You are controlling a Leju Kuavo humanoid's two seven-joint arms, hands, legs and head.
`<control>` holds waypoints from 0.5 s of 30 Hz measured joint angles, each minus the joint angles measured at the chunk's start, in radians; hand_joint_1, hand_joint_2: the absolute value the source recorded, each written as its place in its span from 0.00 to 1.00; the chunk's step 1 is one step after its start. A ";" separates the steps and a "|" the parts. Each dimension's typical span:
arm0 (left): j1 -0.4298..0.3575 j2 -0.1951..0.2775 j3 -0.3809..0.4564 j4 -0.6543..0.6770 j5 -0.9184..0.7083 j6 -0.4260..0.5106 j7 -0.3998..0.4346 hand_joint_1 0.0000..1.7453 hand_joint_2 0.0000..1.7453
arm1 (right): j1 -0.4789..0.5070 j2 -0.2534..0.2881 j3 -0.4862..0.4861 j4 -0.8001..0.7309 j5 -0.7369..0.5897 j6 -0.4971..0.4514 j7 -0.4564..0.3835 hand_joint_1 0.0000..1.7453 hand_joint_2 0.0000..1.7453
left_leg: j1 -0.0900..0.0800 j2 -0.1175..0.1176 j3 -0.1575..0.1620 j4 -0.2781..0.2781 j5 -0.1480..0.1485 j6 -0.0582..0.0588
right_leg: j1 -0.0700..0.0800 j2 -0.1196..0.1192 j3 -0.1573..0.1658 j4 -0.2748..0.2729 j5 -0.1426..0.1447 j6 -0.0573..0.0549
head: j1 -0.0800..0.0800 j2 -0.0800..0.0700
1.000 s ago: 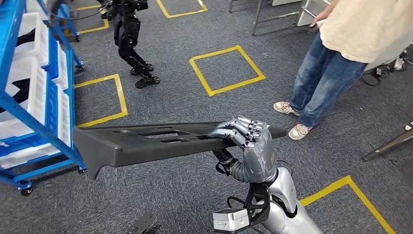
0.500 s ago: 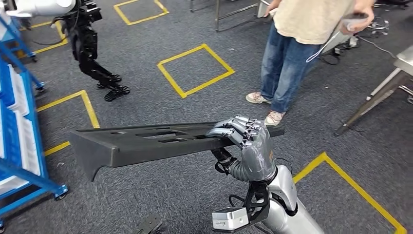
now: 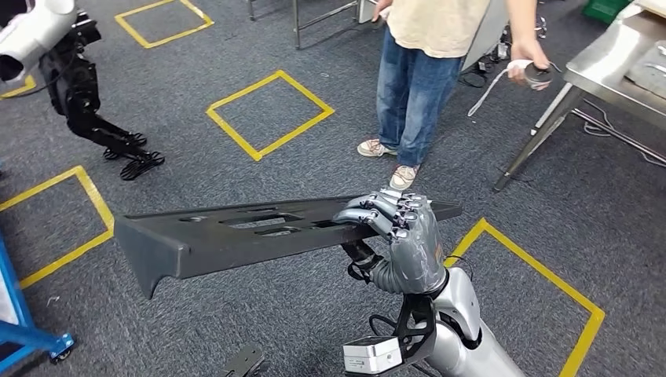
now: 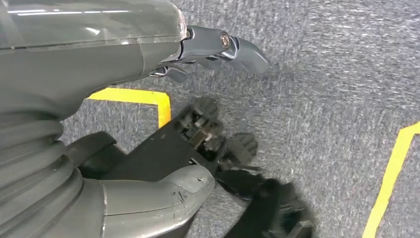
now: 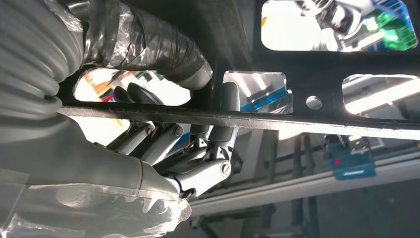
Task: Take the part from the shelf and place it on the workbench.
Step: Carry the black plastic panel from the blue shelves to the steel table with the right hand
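**Part in hand, bench not yet reached**

The pick-up looks done. The right robot hand (image 3: 397,236) is clamped on 1 end of the long dark part (image 3: 236,232), fingers (image 3: 377,210) curled over its top face and the thumb underneath. In the right wrist view the fingers (image 5: 198,144) wrap through and around the part's edge beside its cut-out openings. From this robot hand the part runs out level toward the robot's left, in the air above the grey carpet (image 3: 550,196), touching nothing else.

The left robot hand (image 4: 213,47) hangs over the carpet with nothing in it; from its wrist view I cannot tell whether its fingers are spread or curled in.

What is left, as I judge it, is the carry and the set-down. The metal bench (image 3: 605,71) stands well ahead and to the right of the gripping robot hand, well apart from the part. A person (image 3: 424,78) in jeans stands ahead of the robot hand, to the left of the bench, holding a small device. A second robot (image 3: 86,102) stands far off to the left.

So roughly half is complete: grasp made, placing still to come.
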 joint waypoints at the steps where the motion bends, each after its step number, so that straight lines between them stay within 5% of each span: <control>1: -0.001 -0.001 0.000 0.000 -0.001 0.002 0.001 0.00 1.00 | -0.001 0.000 0.000 -0.001 0.000 0.000 0.000 1.00 1.00 | -0.003 0.009 0.002 0.000 -0.002 -0.003 | 0.006 -0.021 0.029 -0.054 0.014 -0.008 | 0.000 0.000; 3: -0.002 -0.003 0.000 0.000 -0.002 0.004 0.002 0.00 1.00 | -0.002 -0.001 0.000 -0.003 0.001 0.000 0.000 1.00 1.00 | -0.007 0.028 0.005 0.000 -0.006 -0.011 | 0.017 -0.036 0.044 -0.092 0.015 -0.018 | 0.000 0.000; 5: -0.003 -0.004 0.000 0.000 -0.002 0.004 0.002 0.00 1.00 | -0.002 -0.001 0.000 -0.004 0.001 0.000 0.000 1.00 1.00 | -0.008 0.041 0.010 -0.001 -0.011 -0.022 | 0.013 -0.008 0.043 -0.098 0.021 -0.025 | 0.000 0.000; 7: -0.005 -0.005 0.000 -0.001 -0.001 0.004 0.001 0.00 1.00 | -0.004 -0.001 0.000 -0.006 0.001 0.000 0.000 1.00 1.00 | -0.006 0.002 -0.002 0.037 -0.041 -0.032 | 0.003 0.015 0.047 -0.108 0.029 -0.036 | 0.000 0.000; 9: -0.003 -0.004 0.000 -0.001 0.000 0.004 0.002 0.00 1.00 | -0.006 -0.001 0.000 -0.006 0.001 -0.001 -0.001 1.00 1.00 | -0.002 -0.054 -0.051 0.147 -0.102 -0.037 | -0.001 0.039 0.047 -0.111 0.033 -0.042 | -0.001 0.000; 11: 0.001 -0.003 0.000 -0.001 -0.001 0.004 0.002 0.00 1.00 | -0.005 0.000 0.000 -0.006 0.001 0.000 -0.001 1.00 1.00 | 0.000 -0.069 -0.105 0.255 -0.139 -0.042 | -0.002 0.067 0.044 -0.106 0.033 -0.043 | -0.001 0.000; 13: 0.002 -0.002 0.000 -0.001 -0.001 0.003 0.002 0.00 1.00 | -0.005 0.000 0.000 -0.006 0.000 0.000 -0.001 1.00 1.00 | 0.003 -0.072 -0.104 0.241 -0.100 -0.045 | -0.002 0.097 0.042 -0.099 0.031 -0.041 | -0.001 0.000; 15: -0.001 0.000 0.000 -0.001 0.000 0.003 0.002 0.00 1.00 | -0.005 0.000 0.000 -0.006 0.000 0.000 -0.001 1.00 1.00 | 0.011 -0.102 -0.054 0.123 -0.031 -0.045 | -0.005 0.124 0.039 -0.089 0.027 -0.035 | -0.001 0.000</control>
